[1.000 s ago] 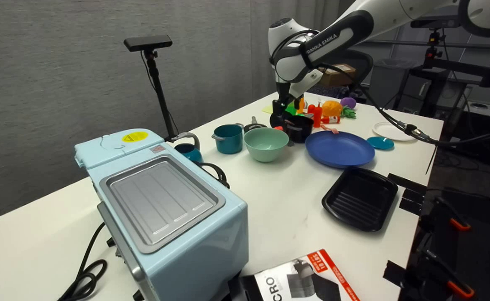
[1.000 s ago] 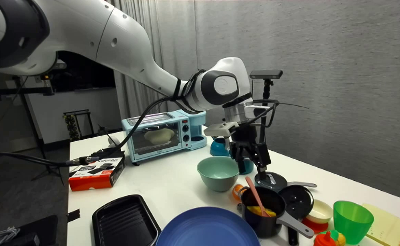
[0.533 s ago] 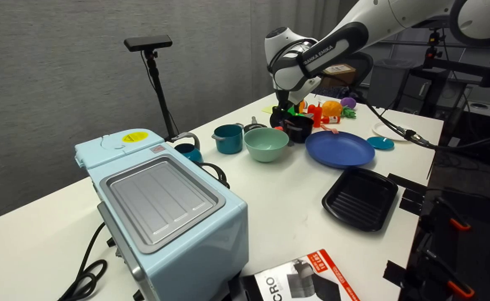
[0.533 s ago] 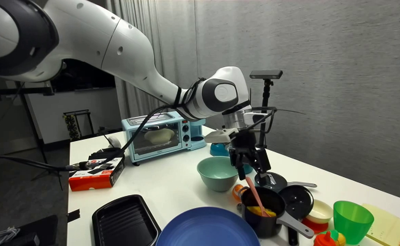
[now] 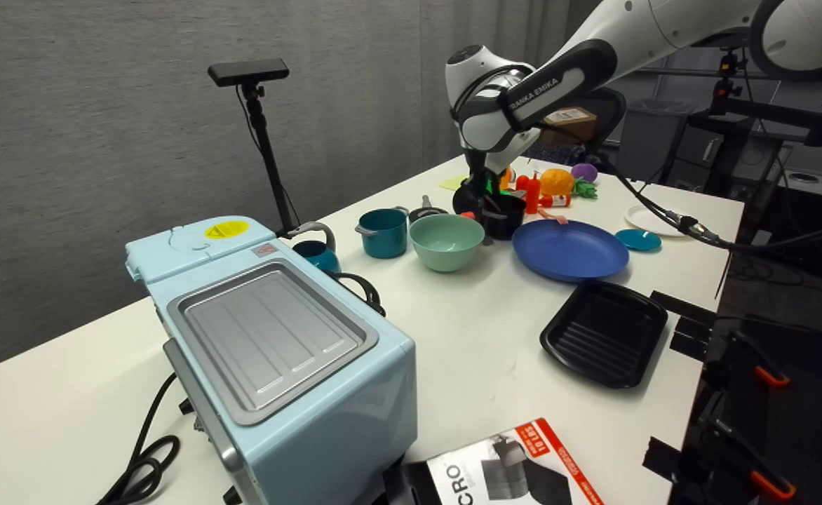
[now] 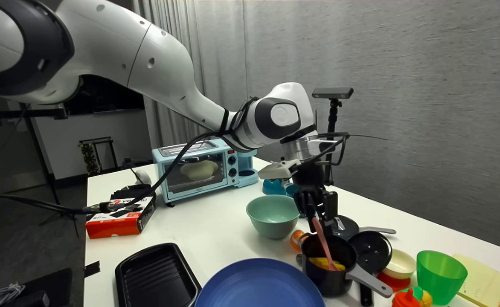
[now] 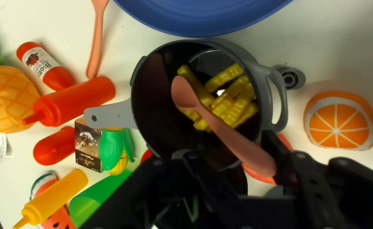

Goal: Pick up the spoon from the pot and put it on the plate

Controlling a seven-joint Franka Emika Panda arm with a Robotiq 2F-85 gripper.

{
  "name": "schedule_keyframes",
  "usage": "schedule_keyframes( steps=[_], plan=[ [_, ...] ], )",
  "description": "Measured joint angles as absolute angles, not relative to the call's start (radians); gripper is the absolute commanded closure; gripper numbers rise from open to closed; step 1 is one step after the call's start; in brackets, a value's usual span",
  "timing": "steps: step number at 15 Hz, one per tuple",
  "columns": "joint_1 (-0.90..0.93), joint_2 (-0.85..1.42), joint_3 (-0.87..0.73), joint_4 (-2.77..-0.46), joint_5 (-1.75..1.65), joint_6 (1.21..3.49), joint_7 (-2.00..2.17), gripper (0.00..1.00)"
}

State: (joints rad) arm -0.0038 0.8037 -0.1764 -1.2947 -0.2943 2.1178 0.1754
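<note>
A pink spoon point(image 7: 224, 132) leans inside the small black pot point(image 7: 242, 52), its bowl resting among yellow pieces and its handle rising over the rim. Around the handle's upper end my gripper point(image 7: 228, 149) stands part-way open. The handle lies against or very near the right finger point(image 7: 270, 144) in the wrist view, with a gap to the other finger. In an exterior view the spoon point(image 6: 323, 245) tilts up to the gripper point(image 6: 321, 226), just above the pot point(image 6: 324, 279). The dark-blue plate point(image 6: 258, 283) lies beside the pot and holds nothing in view.
A teal bowl point(image 6: 272, 215), an orange slice point(image 7: 336, 127) and black pans point(image 6: 369, 249) crowd round the pot. A second pink utensil point(image 7: 95, 41) lies on the table near red bottles point(image 7: 75, 100). A black tray point(image 6: 156, 277) sits beside the plate.
The arm has come down toward the pot. My jaws have moved closer together around the handle, and the spoon's top has shifted slightly to the right in an exterior view.
</note>
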Motion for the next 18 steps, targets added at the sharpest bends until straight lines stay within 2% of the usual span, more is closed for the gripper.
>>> schedule_keyframes(
  steps=[1, 3, 11, 18],
  plan=[
    [-0.004, 0.804, -0.178, -1.294, -0.294, 2.116, 0.176, 0.89],
    [-0.004, 0.804, -0.18, -1.291, -0.294, 2.111, 0.176, 1.0],
    [0.002, 0.78, -0.183, -1.257, -0.3, 2.079, 0.172, 0.97],
    [0.023, 0.627, -0.143, -1.254, -0.296, 2.021, 0.168, 0.97]
  ],
)
